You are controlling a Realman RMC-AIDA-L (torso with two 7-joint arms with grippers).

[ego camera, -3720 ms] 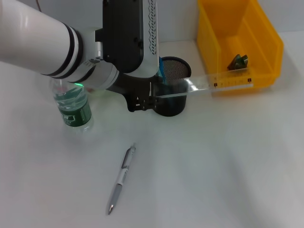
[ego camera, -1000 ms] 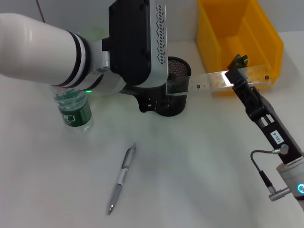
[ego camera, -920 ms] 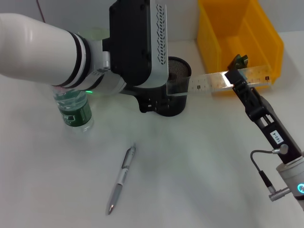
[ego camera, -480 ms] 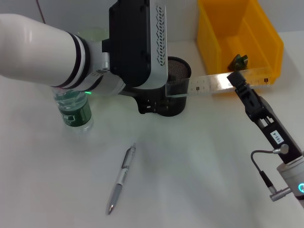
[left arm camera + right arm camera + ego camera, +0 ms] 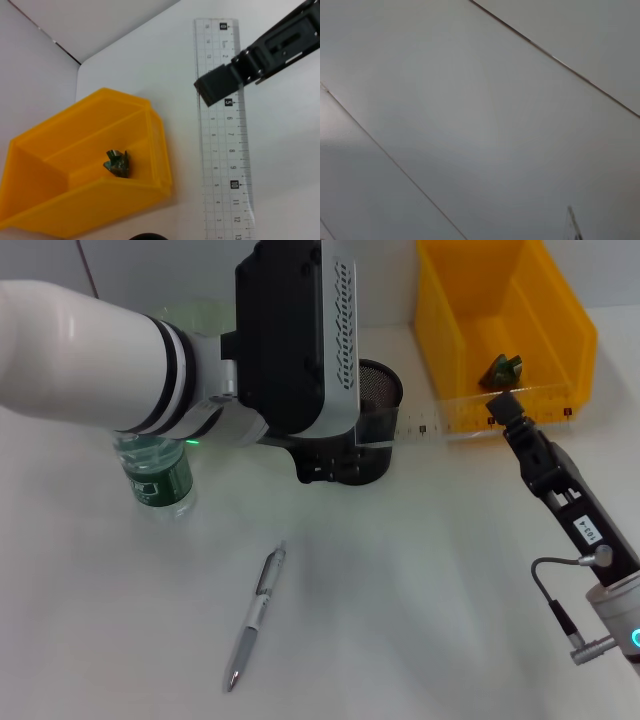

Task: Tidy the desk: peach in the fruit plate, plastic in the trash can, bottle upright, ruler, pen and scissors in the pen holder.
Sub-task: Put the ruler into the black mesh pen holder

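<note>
In the head view the clear ruler (image 5: 470,417) stretches level across the upper middle of the frame, from the black mesh pen holder (image 5: 366,430) toward the yellow bin (image 5: 545,330) at upper right. The left gripper (image 5: 330,445) sits at the holder with the ruler's near end at it; its fingers are hidden behind the wrist body, so I cannot tell how far they are spread. The right gripper (image 5: 503,407), reaching up from lower right, has its tip on the ruler's far part, apparently pinching it. The pen (image 5: 254,616) lies at lower center. The bottle (image 5: 155,468) stands upright at left. 1 green scrap (image 5: 117,163) lies inside the bin.
</note>
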